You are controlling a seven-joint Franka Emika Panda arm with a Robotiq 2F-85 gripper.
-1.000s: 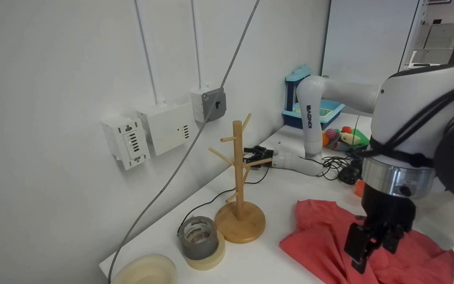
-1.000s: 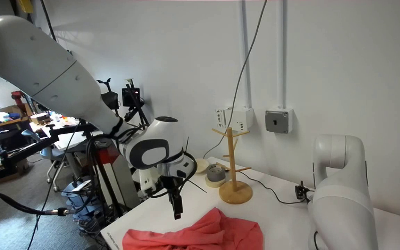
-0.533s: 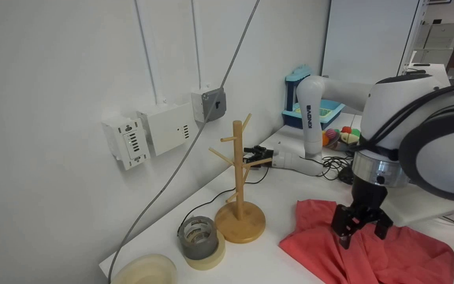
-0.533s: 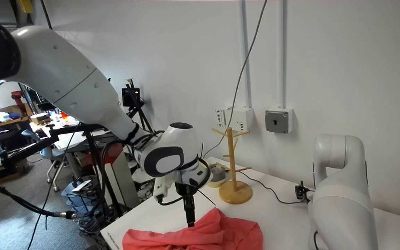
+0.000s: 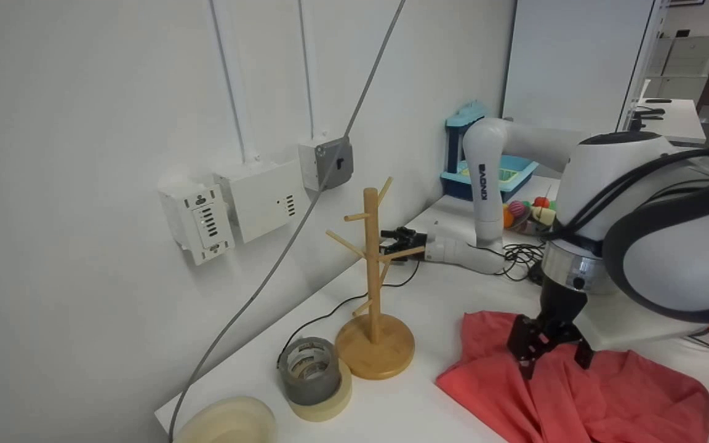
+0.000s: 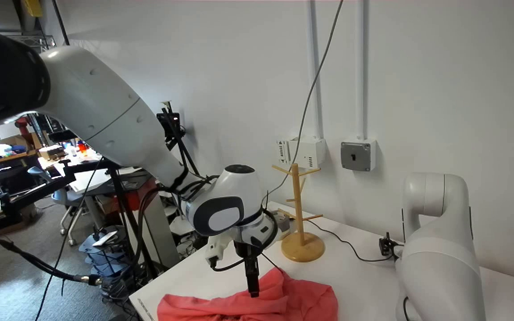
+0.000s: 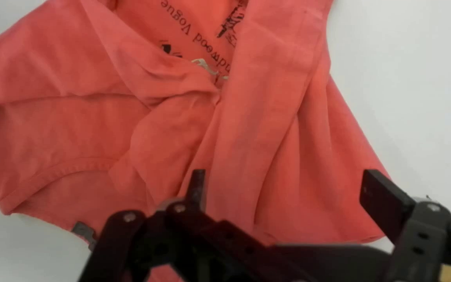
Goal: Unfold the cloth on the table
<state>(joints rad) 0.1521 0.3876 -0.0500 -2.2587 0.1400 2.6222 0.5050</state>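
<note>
Wrist view first: the cloth (image 7: 194, 125) is a heap of crumpled folds on the tabletop (image 7: 397, 86), with some black print (image 7: 197, 37) peeking out of one of them. The jaws are spread wide with nothing pinched, and a long band of fabric shows in the gap. So I'd call this lining up for a grab, no unfolding done yet imo. Next move probably wants them lower, onto a raised fold, nipping just one layer and pulling it outward.

In an exterior view the arm (image 6: 114, 120) reaches down over the cloth, mug tree (image 6: 299, 223) near it. Can't tell if the jaws are touching fabric or a bit above.

In an exterior view you get the containers too: way back, a blue bin (image 5: 522, 177) with something yellow-green (image 5: 508, 175) in it (too small to make out), and a bowl (image 5: 519, 227) of bright round toy food (image 5: 516, 209), I guess, partly blocked by the arm. Nearer the camera there's a cream bowl (image 5: 225, 406) beside the grey tape (image 5: 311, 387), cut off at the bottom edge, so no full look inside.
</note>
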